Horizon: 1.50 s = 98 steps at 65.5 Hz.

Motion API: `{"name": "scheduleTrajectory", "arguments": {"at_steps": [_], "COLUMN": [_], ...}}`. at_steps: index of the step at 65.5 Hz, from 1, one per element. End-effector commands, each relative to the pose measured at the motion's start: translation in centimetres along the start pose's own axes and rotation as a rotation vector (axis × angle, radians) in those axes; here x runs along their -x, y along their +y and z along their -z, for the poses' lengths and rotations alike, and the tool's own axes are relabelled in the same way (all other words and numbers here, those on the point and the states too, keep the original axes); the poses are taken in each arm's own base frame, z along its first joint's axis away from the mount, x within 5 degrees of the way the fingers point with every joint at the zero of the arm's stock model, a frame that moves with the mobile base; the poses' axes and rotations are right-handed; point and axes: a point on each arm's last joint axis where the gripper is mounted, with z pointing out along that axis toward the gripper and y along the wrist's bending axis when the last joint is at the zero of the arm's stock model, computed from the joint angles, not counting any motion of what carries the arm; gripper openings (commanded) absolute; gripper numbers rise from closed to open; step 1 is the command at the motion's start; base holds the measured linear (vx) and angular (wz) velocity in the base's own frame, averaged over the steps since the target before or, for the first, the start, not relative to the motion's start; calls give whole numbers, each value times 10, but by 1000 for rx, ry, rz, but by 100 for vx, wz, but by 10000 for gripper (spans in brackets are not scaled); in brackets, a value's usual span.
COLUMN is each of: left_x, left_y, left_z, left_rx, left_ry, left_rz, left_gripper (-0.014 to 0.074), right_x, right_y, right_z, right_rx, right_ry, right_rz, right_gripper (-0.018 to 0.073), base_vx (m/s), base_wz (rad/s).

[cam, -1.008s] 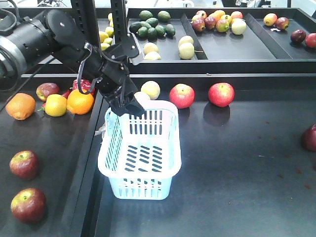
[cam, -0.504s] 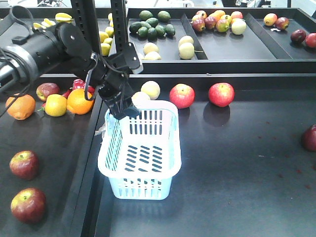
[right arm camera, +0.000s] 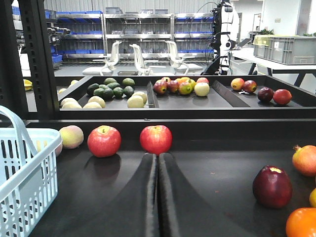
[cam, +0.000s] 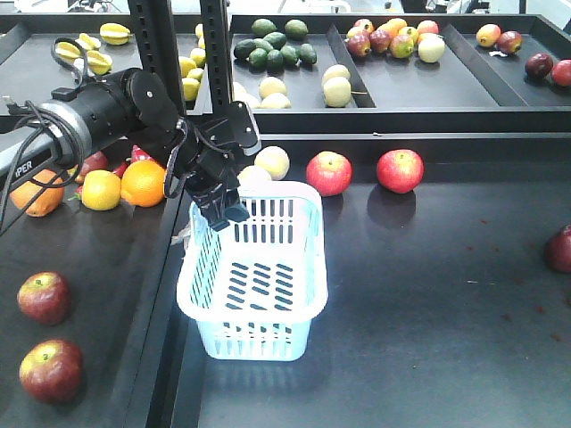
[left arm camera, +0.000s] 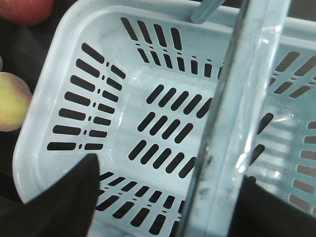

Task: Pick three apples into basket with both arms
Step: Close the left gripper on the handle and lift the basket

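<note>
Left claw (cam: pixel 223 212) at upper-left corner of basket (cam: pixel 317 259), centre of front view. Fingers (left arm camera: pixel 64 202) spread, straddling the pale handle (left arm camera: pixel 232 123) without pinching it. Suggests a grip on the handle in preparation, likely to steady or shift the basket rather than to fetch fruit.

Right claw (right arm camera: pixel 158 158) pressed together and empty, low over the tabletop (cam: pixel 428 294). Faces two red apples (cam: pixel 329 172) lying side by side just beyond the basket's far rim; probably parked until the basket is settled.

Basket upright on the tabletop at centre frame, empty: bare slotted floor in the left wrist view. Two darker apples (cam: pixel 43 297) apart from it at lower left of the front view, another dark apple (cam: pixel 560 248) at the right edge. Counts no apple as delivered yet.

Compared with the frame one second earlier:
- Left arm lowered, uncovering star fruit (cam: pixel 114 33) in the rear tray.
- Claw shifted slightly left and down along the rim.
- Basket and all apples unmoved.
</note>
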Motion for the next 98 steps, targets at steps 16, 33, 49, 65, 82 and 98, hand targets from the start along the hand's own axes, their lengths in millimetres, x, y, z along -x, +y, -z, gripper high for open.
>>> {"name": "scheduleTrajectory", "arguments": {"at_steps": [16,33,49,65,82,98], "left_x": [21,37,54,63,63,51], "left_y": [-2,-21,-49,-71,-97,-133], "left_z": [36,69,130,191,248,286], "left_rx": [55,-71,-175,-147,-103,-99], "left_ry": [-85,-185,-260,-334,-399,-448], "left_rz": [-3,163,355,606,831,875], "left_gripper": [-10,-8,-8,-8,-8,-8], "right_x": [2,2,2,2,2,2], "right_y": [0,0,0,0,0,0], "right_z": [0,0,0,0,0,0], "right_rx": [-2,-2,-2,-2,-2,-2], "right_ry": [-69,-69,-69,-69,-69,-69], "right_rz": [15,15,15,15,15,15], "right_gripper": [-5,-5,-5,-5,-5,-5], "base_vx": [0,0,0,0,0,0], "base_wz": [0,0,0,0,0,0]}}
